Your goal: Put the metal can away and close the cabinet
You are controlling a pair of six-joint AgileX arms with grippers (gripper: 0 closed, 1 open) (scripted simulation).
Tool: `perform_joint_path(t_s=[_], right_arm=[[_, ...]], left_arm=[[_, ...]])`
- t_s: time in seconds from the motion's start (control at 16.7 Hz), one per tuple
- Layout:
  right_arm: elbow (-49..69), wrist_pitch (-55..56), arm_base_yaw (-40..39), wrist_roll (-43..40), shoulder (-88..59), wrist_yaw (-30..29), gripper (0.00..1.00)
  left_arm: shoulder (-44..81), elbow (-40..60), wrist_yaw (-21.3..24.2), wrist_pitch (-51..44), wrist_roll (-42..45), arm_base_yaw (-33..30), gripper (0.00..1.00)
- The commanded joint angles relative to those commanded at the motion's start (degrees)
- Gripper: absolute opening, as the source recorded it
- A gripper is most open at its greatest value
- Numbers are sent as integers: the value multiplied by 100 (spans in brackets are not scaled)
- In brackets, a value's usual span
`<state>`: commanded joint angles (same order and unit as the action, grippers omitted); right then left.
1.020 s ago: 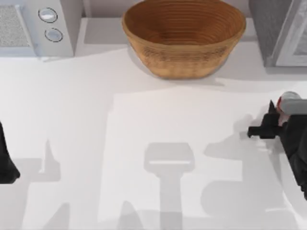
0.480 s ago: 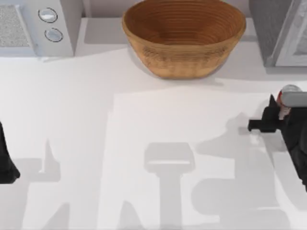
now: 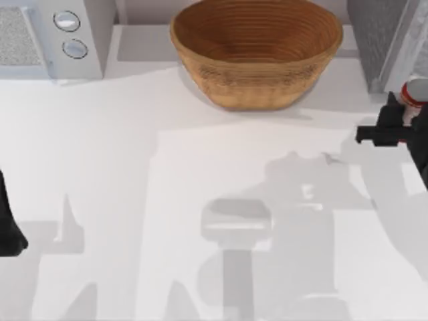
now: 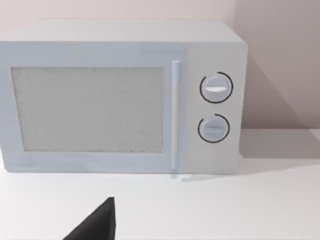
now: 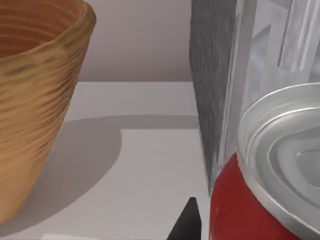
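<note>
The metal can (image 3: 416,92) is a small red tin with a silver lid, lifted above the table at the far right edge. My right gripper (image 3: 405,110) is shut on it. In the right wrist view the can (image 5: 245,210) looms close, with one dark fingertip (image 5: 187,222) beside its red wall. Just beyond the can stands the cabinet (image 3: 376,40), its grey textured side (image 5: 212,75) and a pale panel behind the silver lid. My left gripper (image 3: 9,227) rests parked at the left edge of the table.
A large wicker bowl (image 3: 257,53) stands at the back middle, left of the cabinet, and shows again as a bowl wall (image 5: 35,105) in the right wrist view. A white microwave (image 3: 53,37) occupies the back left corner, facing the left wrist camera (image 4: 120,100).
My right gripper has carried the can away from the table front towards the cabinet and slightly right. The left arm has stayed still.
</note>
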<state>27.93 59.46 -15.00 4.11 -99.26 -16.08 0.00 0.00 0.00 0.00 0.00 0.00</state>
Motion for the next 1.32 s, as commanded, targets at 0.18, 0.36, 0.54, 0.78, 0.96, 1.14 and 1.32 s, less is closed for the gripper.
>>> perform_joint_path(t_s=[0.18,0.36,0.54,0.78,0.96,1.14,1.32], right_arm=[[108,-980,-2,1,866,11,0],[188,-1681,-4,3,1491,19,0],[218,-1933,-4,3,1718,22,0],[200,-1920,-1,13,1698,24,0],[133,-2011,33,3,1883,59,0],[-114,-2343,156,-32,2560,190,0],[-494,-2854,347,-85,3604,391,0]], left_arm=[[0,0,0,0,0,0,100],[0,0,0,0,0,0,100],[0,0,0,0,0,0,100],[0,0,0,0,0,0,100],[0,0,0,0,0,0,100],[0,0,0,0,0,0,100],[0,0,0,0,0,0,100]])
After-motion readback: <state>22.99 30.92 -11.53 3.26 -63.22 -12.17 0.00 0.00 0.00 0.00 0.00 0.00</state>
